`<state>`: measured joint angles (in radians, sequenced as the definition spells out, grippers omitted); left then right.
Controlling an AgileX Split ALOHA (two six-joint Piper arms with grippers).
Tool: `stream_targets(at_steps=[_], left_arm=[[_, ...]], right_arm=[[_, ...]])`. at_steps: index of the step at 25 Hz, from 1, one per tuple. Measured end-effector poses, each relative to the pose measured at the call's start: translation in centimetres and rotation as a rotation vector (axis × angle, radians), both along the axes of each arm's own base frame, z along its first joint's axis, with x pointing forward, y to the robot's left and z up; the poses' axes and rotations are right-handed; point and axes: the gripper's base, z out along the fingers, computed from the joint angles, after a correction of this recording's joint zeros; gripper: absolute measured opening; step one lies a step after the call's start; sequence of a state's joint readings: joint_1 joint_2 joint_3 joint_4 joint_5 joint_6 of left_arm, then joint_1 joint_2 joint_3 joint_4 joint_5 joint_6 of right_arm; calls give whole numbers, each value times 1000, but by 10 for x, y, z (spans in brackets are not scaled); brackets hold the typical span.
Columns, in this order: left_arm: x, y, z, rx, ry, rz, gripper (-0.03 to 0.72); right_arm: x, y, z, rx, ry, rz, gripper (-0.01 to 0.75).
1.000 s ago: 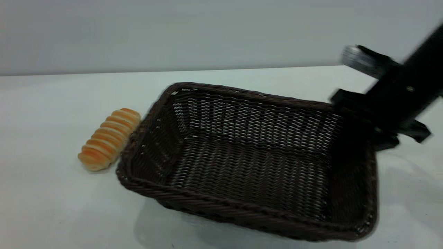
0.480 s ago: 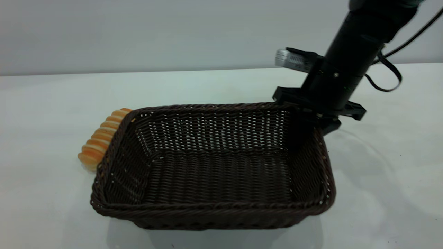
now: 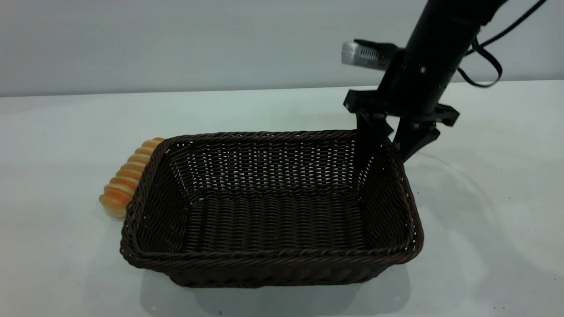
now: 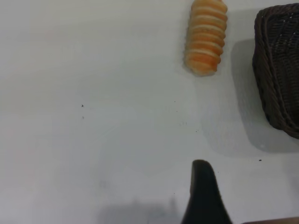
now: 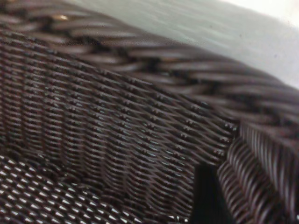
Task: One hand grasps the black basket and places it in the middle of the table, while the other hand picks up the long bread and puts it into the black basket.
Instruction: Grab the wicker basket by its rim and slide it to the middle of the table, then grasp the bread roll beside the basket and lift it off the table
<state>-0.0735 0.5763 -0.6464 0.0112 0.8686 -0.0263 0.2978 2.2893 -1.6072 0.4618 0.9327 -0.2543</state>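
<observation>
The black basket (image 3: pixel 273 211) sits flat on the table (image 3: pixel 484 229), with its long side facing the camera. My right gripper (image 3: pixel 390 143) hovers over its far right corner. It is open, with one finger (image 3: pixel 368 141) inside the wall and the other outside. The right wrist view shows the basket's wall (image 5: pixel 117 116) close up, with one finger (image 5: pixel 205 196) against it. The long bread (image 3: pixel 125 180) lies just left of the basket, partly hidden by its end. In the left wrist view the bread (image 4: pixel 205 37) lies beside the basket (image 4: pixel 280 70). My left gripper (image 4: pixel 247 196) is high over bare table, with one finger (image 4: pixel 202 191) visible.
A pale wall runs behind the table's far edge (image 3: pixel 176 91). A cable (image 3: pixel 484 66) loops off the right arm. The table surface (image 4: pixel 93 116) under the left gripper carries only tiny dark specks.
The basket swung round and slid left until its end was near the bread, then settled flat. My right gripper came along with it, then rose slightly and spread its fingers off the rim.
</observation>
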Motion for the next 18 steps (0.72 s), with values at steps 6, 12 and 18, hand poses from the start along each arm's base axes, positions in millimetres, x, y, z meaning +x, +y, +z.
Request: stream_targets(at_steps=[6, 12, 18], left_arm=[[0, 0, 0, 2, 0, 0, 539], [1, 3, 0, 14, 0, 31, 539], [19, 1, -10, 20, 99, 35, 539]], right_arm=[[16, -20, 33, -32, -9, -6, 558], [18, -53, 69, -187, -22, 33, 560], [2, -75, 118, -345, -126, 3, 562]])
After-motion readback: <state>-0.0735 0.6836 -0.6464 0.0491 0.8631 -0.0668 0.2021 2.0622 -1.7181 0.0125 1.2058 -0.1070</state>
